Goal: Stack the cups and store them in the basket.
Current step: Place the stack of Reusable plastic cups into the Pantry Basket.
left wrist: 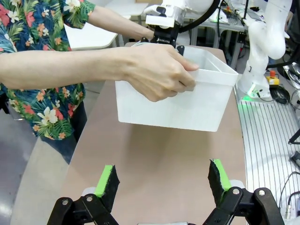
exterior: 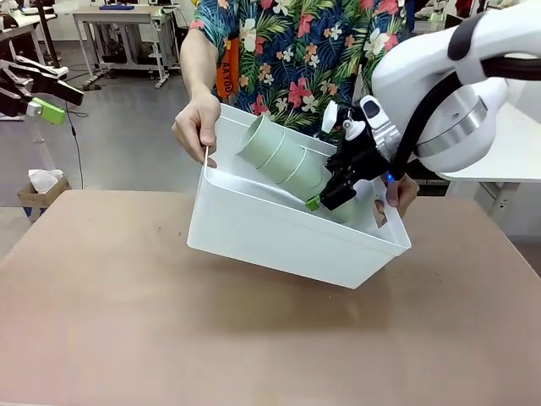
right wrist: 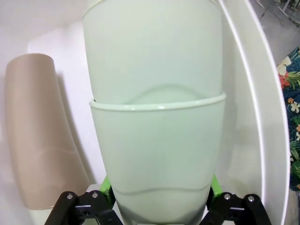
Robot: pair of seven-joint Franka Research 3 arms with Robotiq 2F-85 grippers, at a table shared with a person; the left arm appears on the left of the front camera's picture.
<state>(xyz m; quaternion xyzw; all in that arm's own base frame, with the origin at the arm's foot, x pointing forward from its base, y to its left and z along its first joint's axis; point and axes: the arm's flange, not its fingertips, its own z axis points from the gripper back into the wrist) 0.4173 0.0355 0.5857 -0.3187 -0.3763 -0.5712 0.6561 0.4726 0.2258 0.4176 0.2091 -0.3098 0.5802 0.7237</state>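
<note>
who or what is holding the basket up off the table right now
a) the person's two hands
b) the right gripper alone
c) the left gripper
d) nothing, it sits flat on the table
a: the basket hangs tilted above the table, with one hand gripping its rim at one end and the other hand at the opposite end, while the right gripper holds the stacked cups inside it.

One white basket (exterior: 279, 237) is seen. Three nested pale mint cups (exterior: 283, 156) can be counted in the front view, and one tan-brown cup (right wrist: 40, 131) beside them in the right wrist view — four cups counted.
</note>
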